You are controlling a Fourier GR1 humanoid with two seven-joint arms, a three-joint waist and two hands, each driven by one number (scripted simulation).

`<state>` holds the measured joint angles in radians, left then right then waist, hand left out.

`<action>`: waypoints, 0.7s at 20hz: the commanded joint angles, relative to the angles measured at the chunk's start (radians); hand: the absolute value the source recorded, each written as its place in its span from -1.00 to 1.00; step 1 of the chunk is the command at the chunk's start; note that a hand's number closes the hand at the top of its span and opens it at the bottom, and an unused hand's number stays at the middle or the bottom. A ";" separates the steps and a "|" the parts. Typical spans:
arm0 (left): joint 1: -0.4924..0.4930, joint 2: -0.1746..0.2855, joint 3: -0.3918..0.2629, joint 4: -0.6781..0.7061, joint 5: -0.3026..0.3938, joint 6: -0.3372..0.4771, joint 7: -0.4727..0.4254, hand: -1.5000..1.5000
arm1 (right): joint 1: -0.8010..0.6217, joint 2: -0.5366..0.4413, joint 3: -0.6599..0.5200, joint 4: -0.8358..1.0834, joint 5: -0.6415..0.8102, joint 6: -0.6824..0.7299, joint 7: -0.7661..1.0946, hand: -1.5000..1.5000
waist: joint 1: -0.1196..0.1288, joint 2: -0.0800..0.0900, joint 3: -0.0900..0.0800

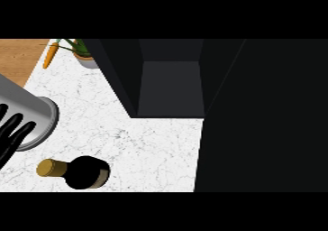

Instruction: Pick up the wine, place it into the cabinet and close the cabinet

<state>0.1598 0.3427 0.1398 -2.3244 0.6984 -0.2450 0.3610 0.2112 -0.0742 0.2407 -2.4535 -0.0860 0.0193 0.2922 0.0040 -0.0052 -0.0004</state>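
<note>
Seen from the head, steeply downward onto a white marble counter (127,135). At the left edge, left hand (8,140), black, fingers (20,128) straight and slightly fanned, holding nothing, partly overlapping the blunt end of a grey cylindrical object standing on the counter. Near the lower edge, wine (87,173): dark rounded body with a gold cap (52,168) pointing left, resting on the marble, just beside the fingertips yet apart from them; upright or lying, cannot tell from this angle. Beyond the bottle, toward the top centre, cabinet (170,85), dark, standing open, its grey interior bare to view and well apart from the wine. To the right, a broad black door panel (266,117) filling that side from top to bottom. At the upper left, a strip of wooden surface (17,56), an orange carrot (50,54) lying on the marble near its edge with the wood, and just beside it a potted plant (84,52) with green leaves.
</note>
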 commanded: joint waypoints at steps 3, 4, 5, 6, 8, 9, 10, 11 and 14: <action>0.012 0.046 0.099 -0.171 0.215 0.063 0.122 -1.00 | 0.031 -0.007 0.096 -0.168 0.055 -0.037 0.142 -1.00 | 0.003 -0.004 0.000; 0.042 0.026 0.079 -0.173 0.193 0.046 0.116 -1.00 | -0.049 0.007 0.068 -0.161 0.058 -0.075 0.193 -1.00 | 0.009 -0.001 -0.001; 0.044 0.016 0.079 -0.159 0.172 0.029 0.097 -1.00 | 0.008 0.013 0.151 -0.182 0.118 -0.077 0.177 -1.00 | 0.003 -0.004 -0.001; 0.030 0.053 0.128 -0.161 0.235 0.046 0.142 -1.00 | -0.037 0.028 0.134 -0.142 0.124 -0.105 0.189 -1.00 | 0.008 -0.002 -0.001; 0.041 0.046 0.147 -0.161 0.237 0.046 0.145 -1.00 | -0.043 -0.005 0.098 -0.171 0.088 -0.088 0.202 -1.00 | 0.009 -0.002 0.000; 0.013 0.038 0.110 -0.150 0.208 0.063 0.156 -1.00 | -0.051 0.032 0.191 -0.160 0.179 -0.130 0.202 -1.00 | 0.003 -0.003 -0.001; 0.012 0.020 0.091 -0.160 0.177 0.074 0.154 -1.00 | -0.024 -0.011 0.126 -0.194 0.101 -0.097 0.208 -1.00 | -0.002 -0.002 0.000; 0.026 0.039 0.141 -0.141 0.217 0.034 0.144 -1.00 | -0.058 0.013 0.167 -0.200 0.154 -0.140 0.249 -1.00 | 0.005 -0.004 -0.001; -0.033 0.064 0.155 -0.135 0.234 0.078 0.190 -1.00 | -0.079 0.010 0.183 -0.191 0.163 -0.159 0.242 -1.00 | -0.001 -0.004 -0.001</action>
<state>0.1375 0.3840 0.2478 -2.3293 0.7861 -0.1956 0.4965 0.1293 -0.0592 0.3935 -2.4959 -0.0128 -0.1070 0.4585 0.0050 -0.0079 -0.0009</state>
